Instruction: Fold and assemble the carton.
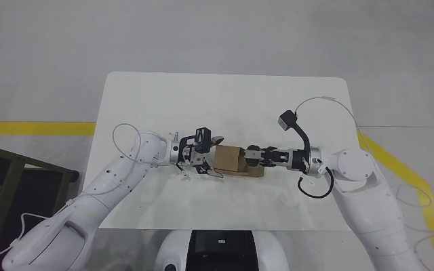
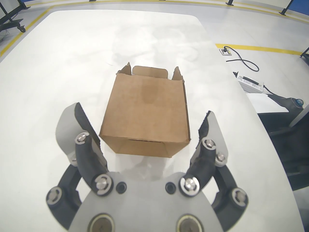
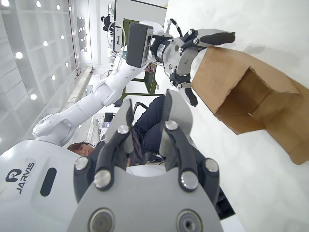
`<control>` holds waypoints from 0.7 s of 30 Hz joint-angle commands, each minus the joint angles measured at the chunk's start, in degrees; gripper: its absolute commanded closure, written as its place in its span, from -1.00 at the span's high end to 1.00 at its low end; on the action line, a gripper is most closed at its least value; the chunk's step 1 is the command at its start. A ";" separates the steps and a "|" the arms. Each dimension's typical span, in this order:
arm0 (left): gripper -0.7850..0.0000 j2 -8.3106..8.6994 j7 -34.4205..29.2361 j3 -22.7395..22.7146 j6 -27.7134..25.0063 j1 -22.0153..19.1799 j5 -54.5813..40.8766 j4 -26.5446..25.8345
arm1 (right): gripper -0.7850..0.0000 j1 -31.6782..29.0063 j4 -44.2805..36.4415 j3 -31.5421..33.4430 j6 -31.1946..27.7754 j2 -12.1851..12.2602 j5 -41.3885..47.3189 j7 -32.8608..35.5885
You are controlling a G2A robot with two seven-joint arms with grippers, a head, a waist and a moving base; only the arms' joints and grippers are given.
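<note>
Half done: we see the carton (image 1: pixel 234 160) squared into a tube.
Remaining: we judge the flaps (image 2: pixel 149 72) at one end unclosed.
Left tool (image 2: pixel 143 112): wide, flanking it.
Right tool (image 3: pixel 149 109): narrow, empty.

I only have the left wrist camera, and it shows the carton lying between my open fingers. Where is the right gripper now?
Observer: In the top view the right gripper is at the carton's opposite end, facing the left gripper.
Operator: Is it holding any part of the carton?
Observer: No. Its wrist view shows its fingers slightly apart with nothing between them. The carton is beside them.
Operator: Is that far end closed?
Observer: No. The right wrist view looks straight into the carton's hollow inside.
</note>
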 commanded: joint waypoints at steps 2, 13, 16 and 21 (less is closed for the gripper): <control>1.00 0.00 0.00 0.00 0.00 0.00 0.00 0.00 | -1.00 -0.42 -0.16 -0.12 0.36 0.00 -0.44 -1.05; 1.00 0.00 0.00 0.00 0.00 0.00 0.00 0.00 | -1.00 -7.16 -7.04 0.88 9.62 1.82 -12.32 1.38; 1.00 0.00 0.00 0.00 0.00 0.00 0.00 0.00 | -1.00 -8.86 -7.91 0.59 10.48 2.18 -15.04 1.60; 1.00 0.00 0.00 0.00 0.00 0.00 0.00 0.00 | -1.00 -10.91 -7.43 0.50 12.07 2.61 -18.70 0.09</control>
